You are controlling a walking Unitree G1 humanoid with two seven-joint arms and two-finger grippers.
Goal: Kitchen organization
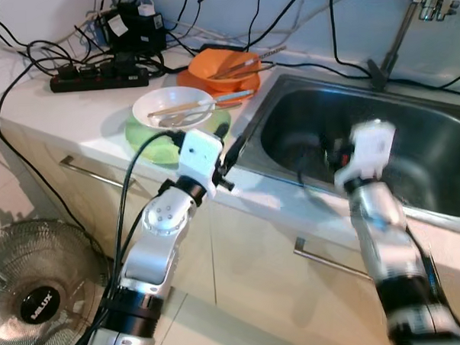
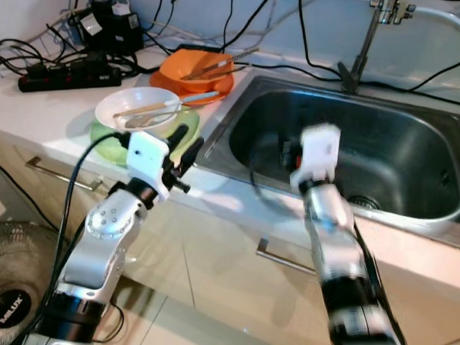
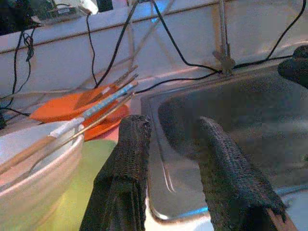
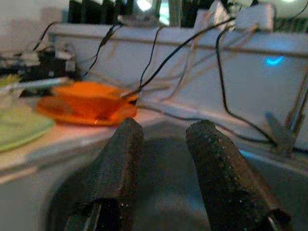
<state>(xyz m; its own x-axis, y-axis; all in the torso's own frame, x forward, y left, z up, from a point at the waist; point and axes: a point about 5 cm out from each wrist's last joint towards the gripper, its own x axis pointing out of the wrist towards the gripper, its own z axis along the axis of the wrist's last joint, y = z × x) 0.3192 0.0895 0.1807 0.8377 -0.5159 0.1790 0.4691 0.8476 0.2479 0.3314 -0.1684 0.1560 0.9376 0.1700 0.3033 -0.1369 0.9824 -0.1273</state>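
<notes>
While both hands are open and empty, left hand (image 1: pixel 230 146) sits just right of the white bowl (image 1: pixel 171 108); right hand (image 4: pixel 166 159) is over the sink (image 1: pixel 435 144).

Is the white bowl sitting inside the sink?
No, the white bowl sits on a green plate on the counter, left of the sink.

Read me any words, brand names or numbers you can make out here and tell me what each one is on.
"MILUX": on the round black hub of the floor fan at the robot's lower left; the same badge shows partly in the right eye view.
White labels on the black adapters by the power strip: too small and blurred to read.
No text can be made out on the bowls, the sink or the arms.
</notes>
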